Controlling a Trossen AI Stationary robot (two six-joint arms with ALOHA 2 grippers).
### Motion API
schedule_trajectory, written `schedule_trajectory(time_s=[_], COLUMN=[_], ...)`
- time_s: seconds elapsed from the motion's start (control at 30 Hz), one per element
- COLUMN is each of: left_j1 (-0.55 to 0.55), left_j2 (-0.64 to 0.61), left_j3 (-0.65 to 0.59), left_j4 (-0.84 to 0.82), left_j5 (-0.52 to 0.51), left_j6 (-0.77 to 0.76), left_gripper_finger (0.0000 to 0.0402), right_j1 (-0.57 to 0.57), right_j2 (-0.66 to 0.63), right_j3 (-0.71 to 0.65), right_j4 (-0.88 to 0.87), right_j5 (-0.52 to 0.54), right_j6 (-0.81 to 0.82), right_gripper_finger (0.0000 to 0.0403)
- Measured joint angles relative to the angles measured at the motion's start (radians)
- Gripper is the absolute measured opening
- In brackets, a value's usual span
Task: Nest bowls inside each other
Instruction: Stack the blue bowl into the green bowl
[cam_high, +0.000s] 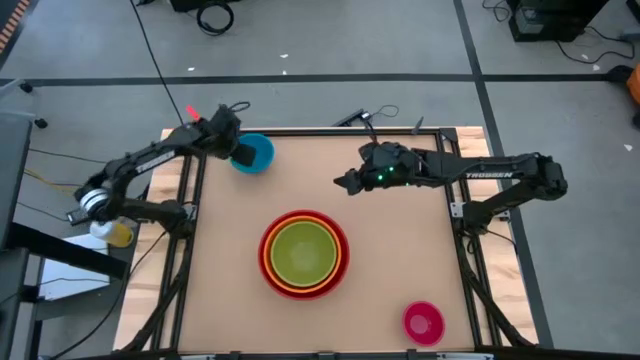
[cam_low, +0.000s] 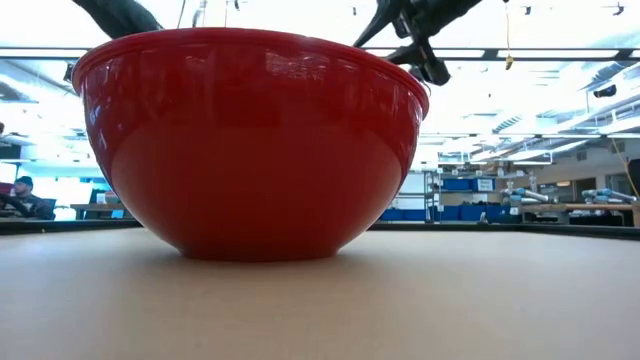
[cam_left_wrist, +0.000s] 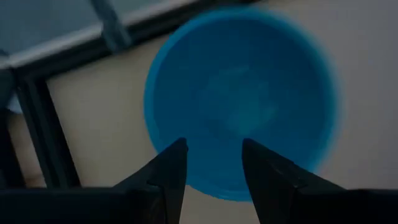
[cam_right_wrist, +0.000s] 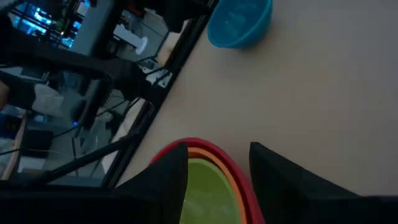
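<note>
1. Red bowl (cam_low: 250, 140) fills the low view, sitting flat on the table (cam_high: 400, 240), just off table centre toward 6 o'clock in the high view.
2. Orange bowl (cam_high: 304, 284) is nested in red, green bowl (cam_high: 303, 250) nested in orange. Three-deep stack, rims concentric.
3. Pink bowl (cam_high: 423, 322) sits alone near the table's 5 o'clock corner, upright, well apart from the stack.
4. Right gripper (cam_high: 343, 183) hangs above the table at about 1 o'clock from the stack, arm reaching in from the 3 o'clock side. Fingers (cam_right_wrist: 168, 180) stand apart with nothing between them. Its wrist view looks down on the stack rim past the fingertips, so it is above the stack and clear of it.
5. Blue bowl (cam_high: 253, 153) sits upright at the table's 11 o'clock corner, near the edge, well apart from the stack.
6. Left gripper (cam_high: 240, 154) is at the blue bowl's 9 o'clock rim, arm coming in from the 9 o'clock side. Fingers (cam_left_wrist: 171, 171) are parted, with the near rim of blue showing between them in the wrist view. Cannot tell if they touch the rim or just hover over it.
</note>
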Motion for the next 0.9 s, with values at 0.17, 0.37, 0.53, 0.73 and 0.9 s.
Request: schedule_trajectory(time_s=[0.17, 0.37, 0.53, 0.73, 0.9], left_j1=[0.108, 0.149, 0.169, 0.181, 0.173], left_j2=[0.131, 0.184, 0.219, 0.317, 0.303], left_j3=[0.0, 0.0, 0.0, 0.001, 0.009], left_j4=[0.0, 0.027, 0.123, 0.144, 0.166], left_j5=[0.035, 0.027, 0.048, 0.072, 0.16], left_j6=[0.059, 0.072, 0.106, 0.148, 0.154], left_gripper_finger=[0.0156, 0.0156, 0.0155, 0.0106, 0.002], right_j1=[0.006, 0.027, 0.036, 0.035, 0.035], right_j2=[0.021, 0.043, 0.06, 0.064, 0.065], right_j3=[0.0, -0.002, -0.002, -0.002, -0.002], right_j4=[-0.006, -0.038, -0.044, -0.036, -0.035], right_j5=[-0.001, -0.004, -0.003, 0.01, 0.044], right_j6=[0.009, 0.034, 0.042, 0.053, 0.073], right_gripper_finger=[0.0174, 0.0174, 0.0174, 0.0174, 0.0174])
